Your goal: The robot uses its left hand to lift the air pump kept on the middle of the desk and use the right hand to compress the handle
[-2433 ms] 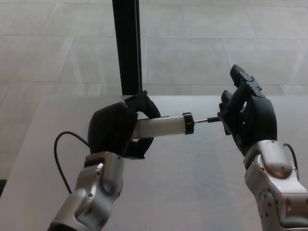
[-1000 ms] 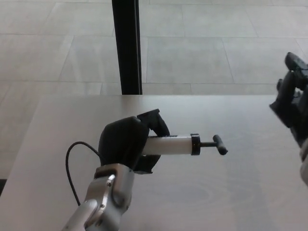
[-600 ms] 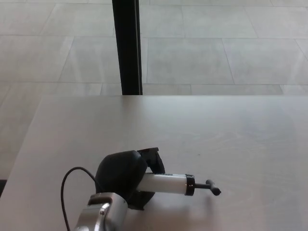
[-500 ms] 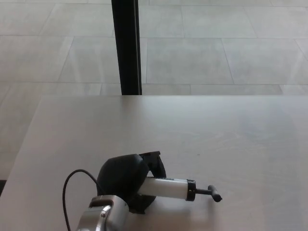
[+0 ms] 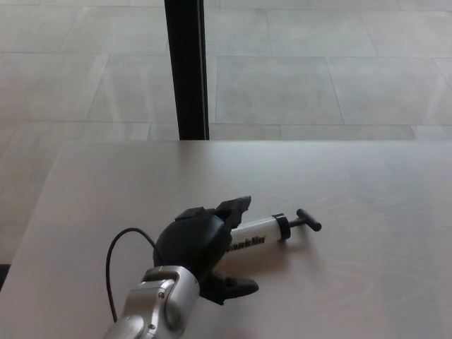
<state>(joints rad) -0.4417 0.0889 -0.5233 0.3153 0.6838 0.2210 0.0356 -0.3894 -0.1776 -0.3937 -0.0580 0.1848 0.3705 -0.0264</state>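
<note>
Head view: the air pump [image 5: 263, 234] lies flat on the desk [image 5: 367, 212], its T-handle [image 5: 308, 219] pointing right. The left hand [image 5: 201, 247] sits at the pump's left end, fingers [image 5: 233, 208] spread apart around the barrel, not clamped.

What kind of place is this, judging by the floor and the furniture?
Probably an indoor hall or lab space: a plain pale desk stands on a floor of large grey tiles, with a black post behind it. Nothing homely shows.
</note>
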